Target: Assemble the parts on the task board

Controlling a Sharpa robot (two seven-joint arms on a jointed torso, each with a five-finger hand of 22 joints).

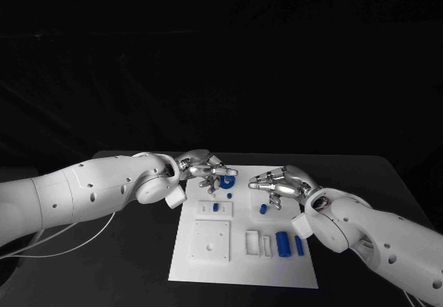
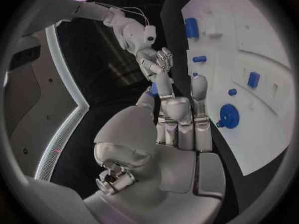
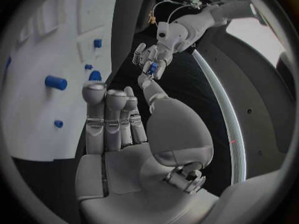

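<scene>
Blue plastic part [image 3: 152, 67] pinched in left robot hand [image 1: 207, 169] above smooth white task board [image 1: 212, 268]; right robot hand [image 1: 281, 185] hovering, fingers apart, holding nothing

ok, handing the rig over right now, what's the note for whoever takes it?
Left hand: pinches a small blue part over the far end of the task board.
Right hand: holds nothing, over the board's far right.
On the board: round blue piece, small blue pieces mid-board, blue cylinders lying near right.
Done: can't tell what is seated.
Left: place the pinched part, probably the cylinders too.
</scene>
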